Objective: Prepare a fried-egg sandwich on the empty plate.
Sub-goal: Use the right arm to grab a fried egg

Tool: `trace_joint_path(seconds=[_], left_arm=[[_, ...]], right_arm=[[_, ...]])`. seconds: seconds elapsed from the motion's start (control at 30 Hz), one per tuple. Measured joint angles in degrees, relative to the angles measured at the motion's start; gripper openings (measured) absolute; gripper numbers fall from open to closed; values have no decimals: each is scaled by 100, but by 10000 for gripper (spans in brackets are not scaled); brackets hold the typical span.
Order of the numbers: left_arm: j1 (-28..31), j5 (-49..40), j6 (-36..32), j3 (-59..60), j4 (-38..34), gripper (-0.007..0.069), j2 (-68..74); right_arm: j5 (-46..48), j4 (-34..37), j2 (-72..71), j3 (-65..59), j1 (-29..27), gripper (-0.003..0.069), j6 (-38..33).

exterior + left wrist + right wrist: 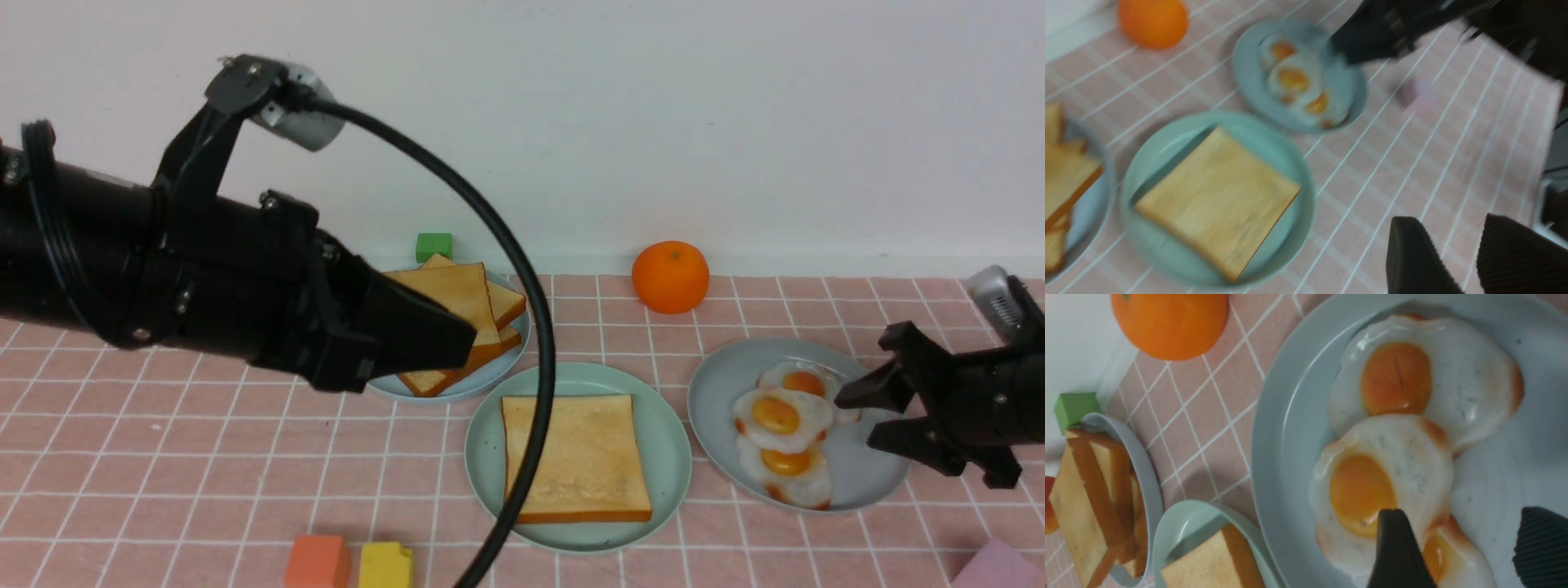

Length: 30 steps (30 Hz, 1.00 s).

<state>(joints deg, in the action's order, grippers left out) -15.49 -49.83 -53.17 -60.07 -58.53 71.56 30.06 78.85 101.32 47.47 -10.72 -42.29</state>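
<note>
One toast slice (575,457) lies flat on the mint-green plate (668,441) in the middle. No egg is on it yet. The right claw (857,420) hangs wide apart and empty over the fried eggs (780,415) on the blue-grey plate (712,408). I think it should go down softly, pinch only the top egg by its white edge, and lift slowly. The left claw (461,336) is up by the toast stack (457,298), fingers apart, holding nothing. Its black cable (522,269) hides a strip of the toast slice. The left wrist picture is blurry.
</note>
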Motion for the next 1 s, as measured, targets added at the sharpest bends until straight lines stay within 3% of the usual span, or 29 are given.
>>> trace_joint_path(seconds=[0.27,0.6,0.73,0.83,0.93,1.0], left_arm=[[0,-57,-255,0,-341,285,72],[0,-58,-260,0,-259,285,72],[0,-58,-260,0,-224,285,72],[0,-58,-260,0,-212,285,72],[0,-58,-260,0,-206,285,72],[0,-58,-211,0,-185,285,72]], right_arm=[[28,1166,490,7,0,415,-813],[419,1872,872,60,0,400,-967],[445,1938,923,63,0,300,-1098],[419,1945,963,63,0,139,-1147],[419,1927,963,63,0,79,-1168],[419,1915,963,63,0,83,-1168]])
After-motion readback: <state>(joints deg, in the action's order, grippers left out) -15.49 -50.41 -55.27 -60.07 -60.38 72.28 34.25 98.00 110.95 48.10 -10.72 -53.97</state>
